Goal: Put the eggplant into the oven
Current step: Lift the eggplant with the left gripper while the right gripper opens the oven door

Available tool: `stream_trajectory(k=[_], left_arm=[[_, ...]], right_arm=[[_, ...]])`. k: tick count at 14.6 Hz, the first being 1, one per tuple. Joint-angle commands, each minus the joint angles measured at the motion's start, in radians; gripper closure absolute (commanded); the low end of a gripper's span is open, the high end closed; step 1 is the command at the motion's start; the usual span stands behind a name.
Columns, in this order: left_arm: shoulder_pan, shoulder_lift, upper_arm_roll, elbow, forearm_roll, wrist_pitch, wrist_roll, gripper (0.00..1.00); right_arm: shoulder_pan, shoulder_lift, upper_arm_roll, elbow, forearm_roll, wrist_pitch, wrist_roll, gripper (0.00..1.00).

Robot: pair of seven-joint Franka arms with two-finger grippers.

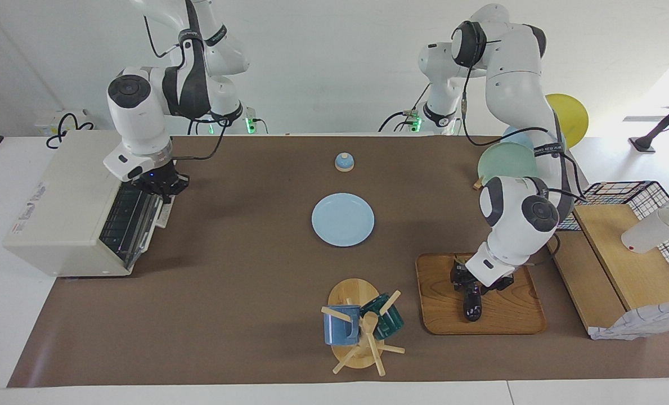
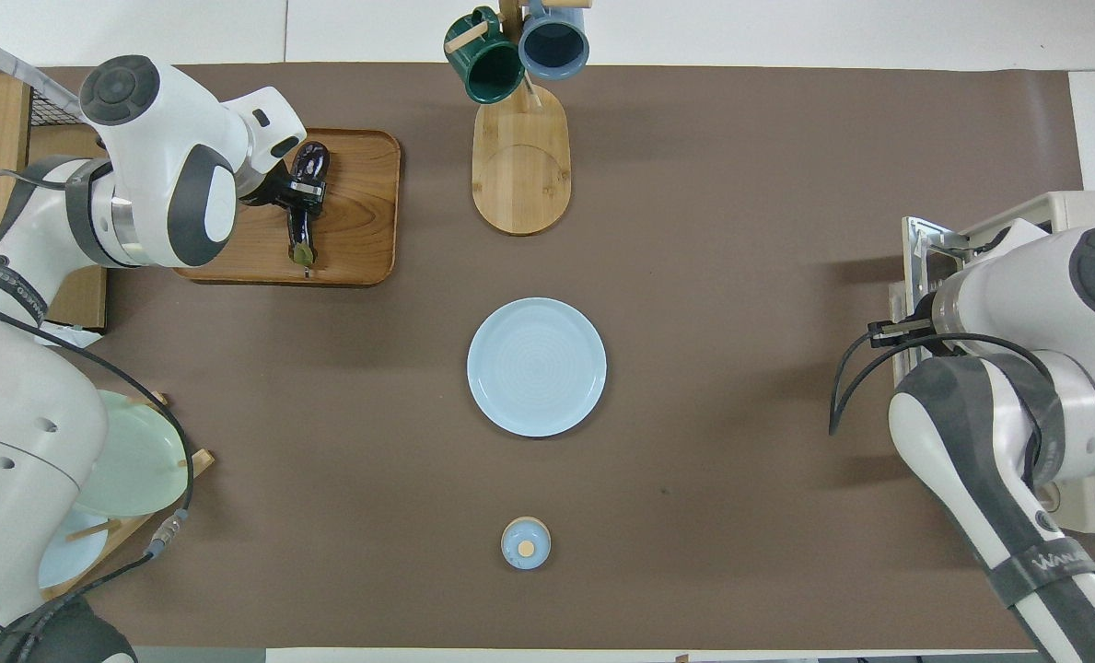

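Note:
The dark purple eggplant [image 1: 472, 304] lies on a wooden tray [image 1: 514, 315] at the left arm's end of the table; it also shows in the overhead view [image 2: 310, 163]. My left gripper [image 1: 469, 284] is down on the tray, with its fingers closed around the eggplant's middle. The cream-white oven [image 1: 58, 214] stands at the right arm's end, and its dark glass door [image 1: 127, 225] is tilted partly open. My right gripper [image 1: 162, 184] is at the door's top edge by the handle. In the overhead view that gripper's fingers show beside the right arm.
A light blue plate [image 1: 342, 219] lies mid-table, with a small blue bell [image 1: 344, 162] nearer to the robots. A mug tree [image 1: 362, 329] with two mugs stands beside the tray. A plate rack [image 1: 508, 160] and a wooden shelf with a wire basket [image 1: 627, 253] stand at the left arm's end.

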State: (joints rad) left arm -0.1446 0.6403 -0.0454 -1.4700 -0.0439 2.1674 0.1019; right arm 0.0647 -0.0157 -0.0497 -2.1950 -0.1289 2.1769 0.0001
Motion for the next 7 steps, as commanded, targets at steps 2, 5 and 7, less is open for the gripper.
stream_trajectory(k=[2, 5, 7], left_arm=[[0.000, -0.034, 0.007, -0.001, -0.007, -0.050, 0.001, 1.00], [0.005, -0.161, 0.009, -0.032, -0.097, -0.174, -0.019, 1.00], [-0.003, -0.267, 0.007, -0.085, -0.100, -0.270, -0.062, 1.00]], right_arm=[[-0.036, 0.046, -0.025, -0.074, -0.044, 0.181, -0.005, 1.00], [-0.019, 0.046, -0.024, -0.103, -0.044, 0.216, 0.014, 1.00], [-0.002, 0.056, -0.024, -0.107, -0.044, 0.230, 0.026, 1.00]])
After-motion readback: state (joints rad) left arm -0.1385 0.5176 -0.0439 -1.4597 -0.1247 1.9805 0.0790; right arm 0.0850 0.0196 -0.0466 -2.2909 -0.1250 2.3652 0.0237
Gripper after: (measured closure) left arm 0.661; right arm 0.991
